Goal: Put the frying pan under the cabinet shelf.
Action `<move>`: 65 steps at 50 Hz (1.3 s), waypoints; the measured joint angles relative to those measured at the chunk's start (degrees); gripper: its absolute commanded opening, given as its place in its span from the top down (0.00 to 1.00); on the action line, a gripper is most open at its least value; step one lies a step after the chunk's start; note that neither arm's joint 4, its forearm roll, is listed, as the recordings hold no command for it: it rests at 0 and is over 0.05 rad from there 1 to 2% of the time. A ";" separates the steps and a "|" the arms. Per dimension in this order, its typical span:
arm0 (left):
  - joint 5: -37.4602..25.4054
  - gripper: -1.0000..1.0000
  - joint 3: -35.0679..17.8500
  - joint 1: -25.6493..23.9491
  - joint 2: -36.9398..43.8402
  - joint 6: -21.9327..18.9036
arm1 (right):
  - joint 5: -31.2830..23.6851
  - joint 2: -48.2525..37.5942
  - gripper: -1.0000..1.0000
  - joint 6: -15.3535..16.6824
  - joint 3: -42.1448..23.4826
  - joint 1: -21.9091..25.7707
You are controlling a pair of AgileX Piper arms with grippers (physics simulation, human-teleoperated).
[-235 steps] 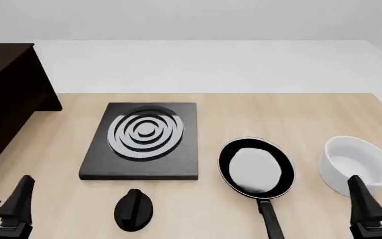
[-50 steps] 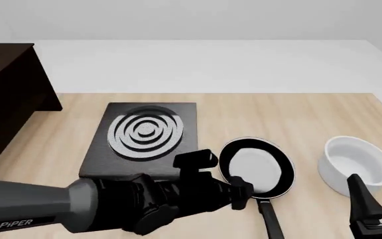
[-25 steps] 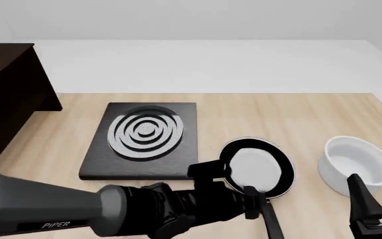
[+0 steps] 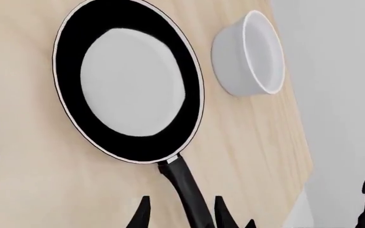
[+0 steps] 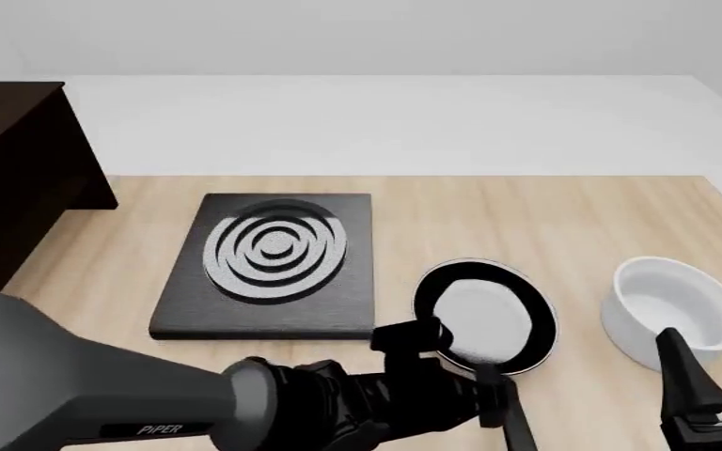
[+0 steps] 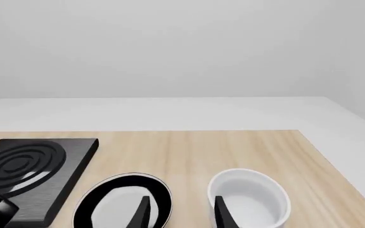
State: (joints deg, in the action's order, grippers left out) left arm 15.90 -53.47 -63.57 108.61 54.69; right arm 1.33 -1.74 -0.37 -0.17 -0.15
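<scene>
Since the earliest frame the left arm has swept in from the left edge, and over the last second its gripper (image 5: pixel 493 399) has advanced from beside the pan's rim to the root of the handle. The frying pan (image 5: pixel 484 318) has not shifted; it sits flat on the table (image 5: pixel 562 216), just to the right of the burner plate (image 5: pixel 274 268).

Progress: the task is at the reach-and-grasp stage. The pan is not lifted, and the cabinet (image 5: pixel 10 178) stands well apart from it, beyond the far-left side of the burner plate. Nothing is under the cabinet yet. Gripping, lifting, carrying across the burner plate and setting down all remain, in my judgement.

Left jaws: in the left wrist view the two fingertips (image 4: pixel 143 216) stand apart, one on each side of the pan handle (image 4: pixel 192 199), with a narrow gap visible on both sides. They straddle the handle near where it joins the pan but are not closed on it. Whether either finger touches it cannot be told.

Right jaws: the right gripper (image 6: pixel 180 213) is parked at the near right corner, near the white bowl (image 5: pixel 672 310), which lies to the right of the pan. Its fingers stand apart and hold nothing.
</scene>
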 measured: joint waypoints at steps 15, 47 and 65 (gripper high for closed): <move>2.10 0.00 -1.16 -0.81 3.21 1.21 | 0.00 0.00 0.00 0.00 0.00 0.00; 8.07 0.00 -1.87 -3.61 7.46 5.34 | 0.00 0.00 0.00 0.00 0.00 0.00; 10.54 0.00 -3.52 -4.25 10.65 6.52 | 0.00 0.00 0.00 0.00 0.00 0.00</move>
State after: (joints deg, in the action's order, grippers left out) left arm 26.44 -57.00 -67.82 119.26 61.20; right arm 1.33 -1.74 -0.37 -0.17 -0.15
